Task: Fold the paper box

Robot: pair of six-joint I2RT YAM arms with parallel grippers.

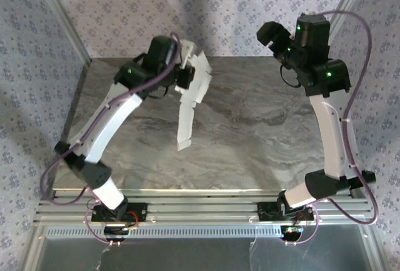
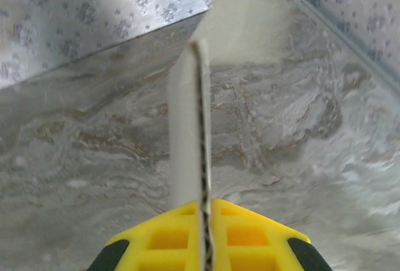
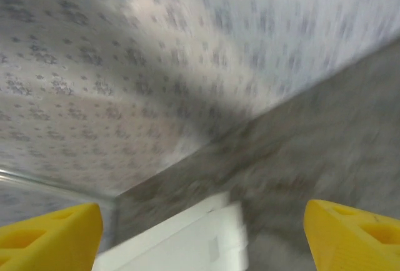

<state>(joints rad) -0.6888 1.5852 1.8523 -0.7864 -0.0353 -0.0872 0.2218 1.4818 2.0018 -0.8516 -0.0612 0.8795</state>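
The paper box (image 1: 187, 105) is a white die-cut cardboard sheet with flaps. It hangs in the air over the left-middle of the table, upper end at the back and lower end toward the front. My left gripper (image 1: 181, 74) is shut on its upper part. In the left wrist view the sheet (image 2: 184, 127) runs edge-on away from the yellow fingers (image 2: 250, 233), which clamp it at my left gripper (image 2: 205, 221). My right gripper (image 1: 270, 37) is raised at the back right, apart from the sheet. It stands open (image 3: 203, 211), with a corner of the blurred paper box (image 3: 187, 246) showing low between its fingers.
The grey marbled table (image 1: 262, 127) is bounded by patterned fabric walls (image 1: 237, 9) at the back and both sides. An aluminium frame rail (image 1: 206, 211) runs along the near edge, where both arm bases are bolted.
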